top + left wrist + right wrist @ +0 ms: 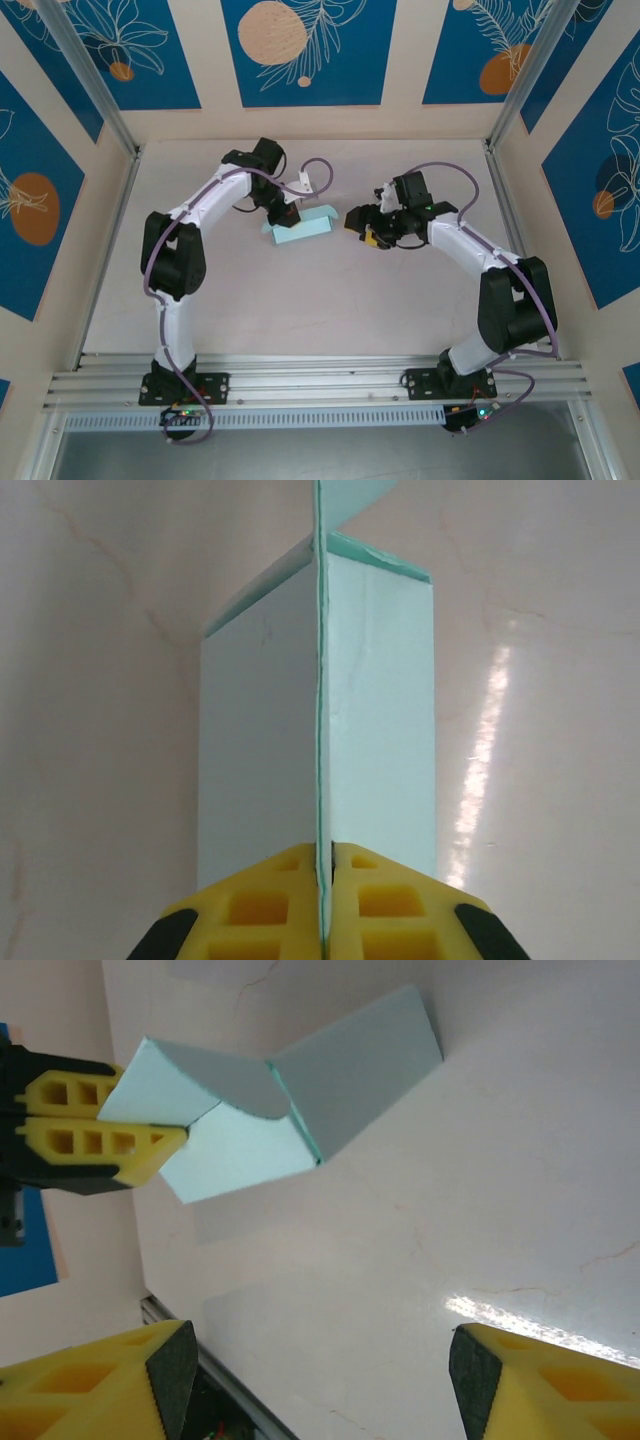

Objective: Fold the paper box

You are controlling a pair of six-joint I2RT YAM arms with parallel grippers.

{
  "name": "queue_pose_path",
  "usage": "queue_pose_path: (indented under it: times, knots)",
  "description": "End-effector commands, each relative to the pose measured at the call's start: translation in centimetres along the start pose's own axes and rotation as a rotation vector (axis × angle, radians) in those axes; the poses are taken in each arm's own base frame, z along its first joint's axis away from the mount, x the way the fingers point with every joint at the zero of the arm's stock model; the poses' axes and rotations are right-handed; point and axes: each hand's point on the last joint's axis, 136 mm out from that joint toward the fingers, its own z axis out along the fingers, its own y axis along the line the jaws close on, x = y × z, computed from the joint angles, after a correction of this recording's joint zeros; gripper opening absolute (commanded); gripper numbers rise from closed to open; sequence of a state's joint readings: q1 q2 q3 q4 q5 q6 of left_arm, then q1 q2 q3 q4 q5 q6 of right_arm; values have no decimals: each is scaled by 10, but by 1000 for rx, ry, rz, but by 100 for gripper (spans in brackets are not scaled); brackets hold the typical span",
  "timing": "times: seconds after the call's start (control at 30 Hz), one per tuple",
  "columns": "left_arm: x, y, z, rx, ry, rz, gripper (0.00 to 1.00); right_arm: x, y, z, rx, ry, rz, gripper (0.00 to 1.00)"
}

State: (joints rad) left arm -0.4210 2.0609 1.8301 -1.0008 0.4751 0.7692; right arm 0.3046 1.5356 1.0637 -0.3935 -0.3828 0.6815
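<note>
The paper box (303, 227) is a pale light-blue card sheet, partly folded, lying near the middle of the table. My left gripper (285, 216) is shut on one raised flap at its left end. In the left wrist view the flap's thin edge (320, 730) runs straight up out of the pinched yellow fingers (265, 905), with blue panels on both sides. The right wrist view has the paper box (290, 1110) ahead, with the left gripper's yellow fingers (90, 1135) clamped on its corner. My right gripper (358, 226) hangs open just right of the box, apart from it, with nothing between its fingers (110, 1395).
The pale tabletop (320, 310) is walled in by blue-patterned panels, with aluminium posts at the back corners (120, 130). An aluminium rail (320, 380) runs along the near edge by the arm bases.
</note>
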Motion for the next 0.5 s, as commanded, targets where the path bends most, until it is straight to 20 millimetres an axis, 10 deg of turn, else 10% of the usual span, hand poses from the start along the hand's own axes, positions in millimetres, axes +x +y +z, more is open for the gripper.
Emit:
queue_pose_path:
  times: [0.0,0.2,0.47]
  knots:
    - [-13,-35,-22,135,-73,-4,5,-8,2,-5,67,-35,-40,68]
    - [-12,-65,-28,313,-61,-65,5,-5,11,-24,94,-58,-68,68]
    - [1,-54,0,291,11,-100,3,3,16,-48,105,-118,-132,70]
